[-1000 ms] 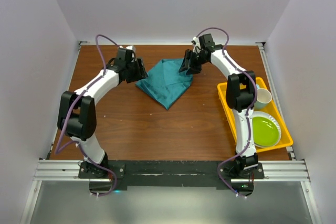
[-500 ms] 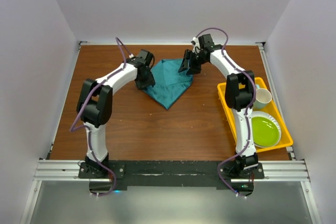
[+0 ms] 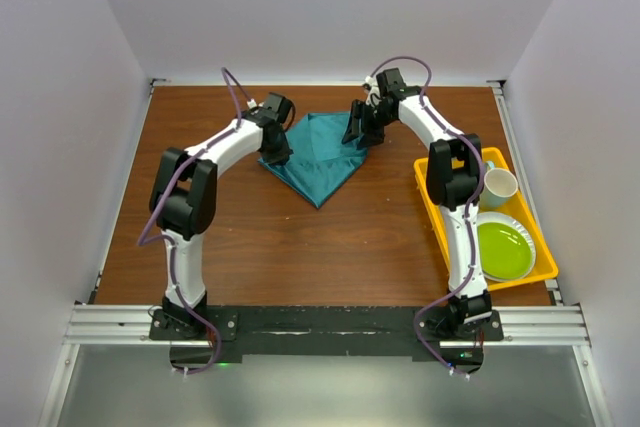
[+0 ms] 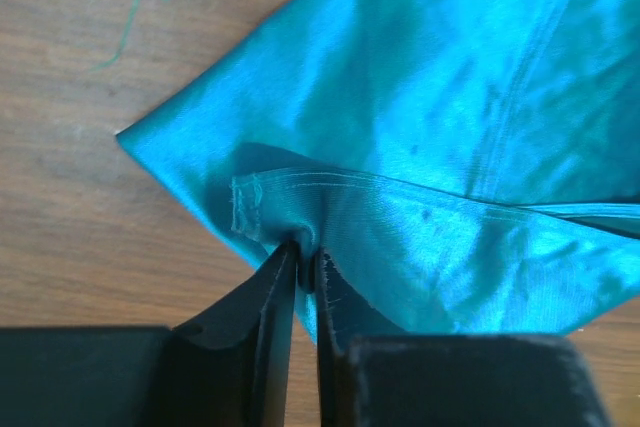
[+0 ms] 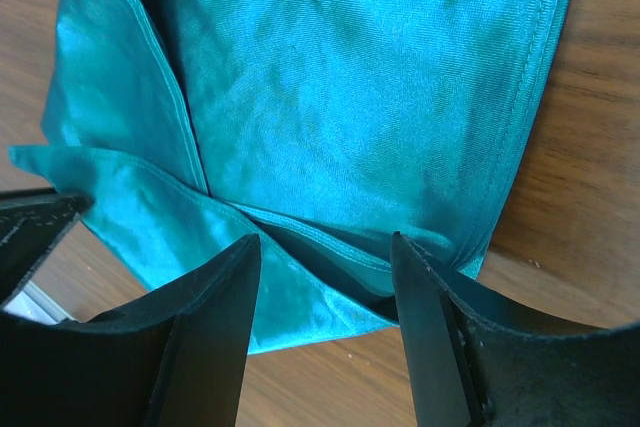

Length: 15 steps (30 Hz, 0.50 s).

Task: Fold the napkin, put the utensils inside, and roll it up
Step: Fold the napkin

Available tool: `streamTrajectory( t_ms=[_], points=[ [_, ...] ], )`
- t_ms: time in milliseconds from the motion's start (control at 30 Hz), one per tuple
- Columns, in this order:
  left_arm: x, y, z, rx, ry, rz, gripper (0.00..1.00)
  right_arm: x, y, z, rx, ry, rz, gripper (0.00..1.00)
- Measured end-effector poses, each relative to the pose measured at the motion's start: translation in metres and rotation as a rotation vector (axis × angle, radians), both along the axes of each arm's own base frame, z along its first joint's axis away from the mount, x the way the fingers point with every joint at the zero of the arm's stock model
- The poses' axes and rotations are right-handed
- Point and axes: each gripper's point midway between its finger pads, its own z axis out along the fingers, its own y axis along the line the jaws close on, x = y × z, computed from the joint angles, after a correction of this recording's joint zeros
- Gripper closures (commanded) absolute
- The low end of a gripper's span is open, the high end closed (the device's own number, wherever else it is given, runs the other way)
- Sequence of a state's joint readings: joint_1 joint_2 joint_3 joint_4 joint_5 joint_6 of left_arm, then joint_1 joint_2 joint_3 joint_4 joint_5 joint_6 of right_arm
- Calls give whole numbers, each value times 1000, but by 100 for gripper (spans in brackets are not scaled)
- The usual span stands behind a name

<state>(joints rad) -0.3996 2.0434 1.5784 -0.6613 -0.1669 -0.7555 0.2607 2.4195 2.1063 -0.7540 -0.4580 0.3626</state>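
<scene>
Now | left gripper [image 4: 303,259] clamped narrow on 9 o'clock corner of soft teal square cloth napkin [image 4: 430,127] | right gripper [image 5: 325,247] wide, empty, straddling its 2 o'clock edge

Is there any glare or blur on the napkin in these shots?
Left wrist: strong sheen across the napkin, folds washed bright. Right wrist: softer light, weave sharp, dark shadow under the fold between the jaws. Top external: even lighting, no glare, napkin small.
</scene>
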Motion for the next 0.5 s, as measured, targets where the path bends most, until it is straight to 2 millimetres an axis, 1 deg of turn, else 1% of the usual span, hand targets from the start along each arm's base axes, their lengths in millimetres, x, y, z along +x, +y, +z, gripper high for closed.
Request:
streamTrajectory(
  t_ms=[67,167,267,500],
  points=[
    [3,-3,2,-14,-16,-12,95,0,-1,-1,-5,-3,6,42],
    [3,-8,6,-48,-46,-35,100,0,-2,-1,-10,-7,11,42],
    [1,-12,14,-81,-76,-54,100,-1,-5,-4,-14,-3,12,43],
    [3,-21,28,-140,-149,-93,100,-5,-19,-16,-23,31,-5,44]
  ],
)
